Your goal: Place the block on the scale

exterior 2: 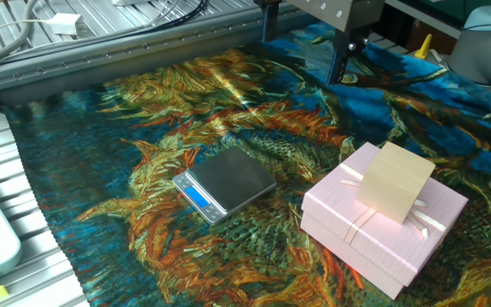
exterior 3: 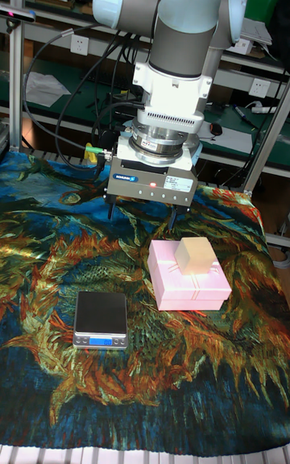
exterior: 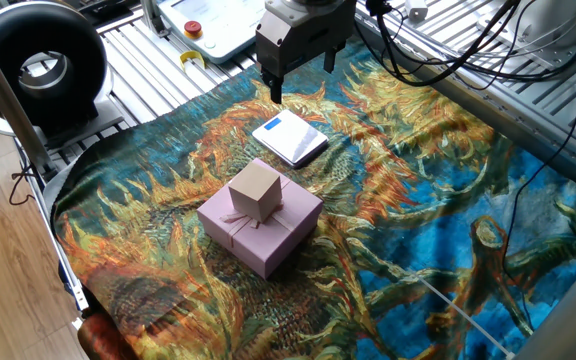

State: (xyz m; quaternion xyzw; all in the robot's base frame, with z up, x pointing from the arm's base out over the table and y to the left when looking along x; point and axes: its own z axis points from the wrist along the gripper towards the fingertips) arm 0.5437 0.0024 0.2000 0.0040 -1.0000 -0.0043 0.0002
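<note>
The block is a small tan cube resting on top of a pink gift box, near the middle of the painted cloth. The scale lies flat on the cloth just beyond the box, with a blue mark at one corner. My gripper hangs above the cloth behind the scale, open and holding nothing. The other fixed view shows the scale left of the block and the gripper at the far edge. In the tall view the gripper hovers behind the block and the scale.
A colourful painted cloth covers the table. A black ring-shaped device stands at the left, and a white panel with a red button lies behind the gripper. Black cables hang at the back right over metal rails.
</note>
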